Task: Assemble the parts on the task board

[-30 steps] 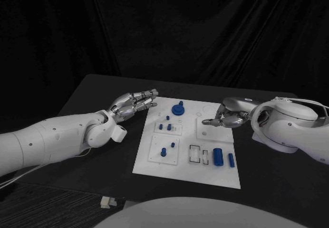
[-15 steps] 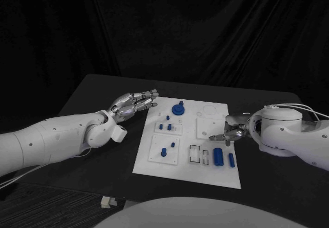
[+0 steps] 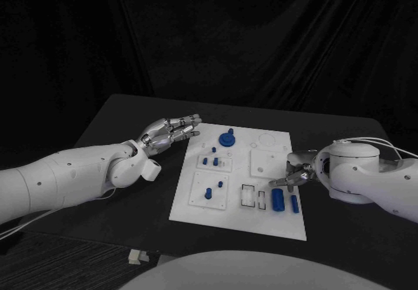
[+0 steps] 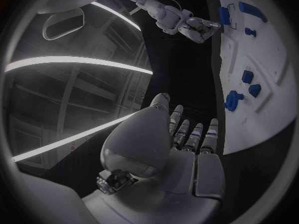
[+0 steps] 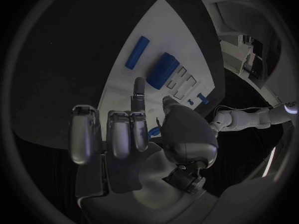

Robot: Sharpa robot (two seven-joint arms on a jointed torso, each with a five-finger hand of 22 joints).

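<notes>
The white task board (image 3: 234, 208) lies in the middle of the black table. On it are a round blue part (image 3: 226, 140) at the far end, small blue pegs (image 3: 209, 161) in the middle, and two blue cylinders (image 3: 277, 199) lying near the right edge. My right hand (image 3: 296, 172) hovers over the board's right edge just beyond the cylinders. In the right wrist view one finger (image 5: 137, 92) and the thumb are stretched out apart, the other fingers are curled, and nothing sits between the tips. My left hand (image 3: 170, 132) is spread flat and holds nothing, beside the board's far left corner.
A raised white square plate (image 3: 266, 162) sits on the board just left of my right hand. Empty rectangular slots (image 3: 250, 196) lie beside the cylinders. Bare black table (image 3: 348, 229) runs right of the board, and dark curtains hang behind.
My right hand has moved from the far right square plate toward the near side, to just beyond the blue cylinders. The left hand and the parts have stayed put.
</notes>
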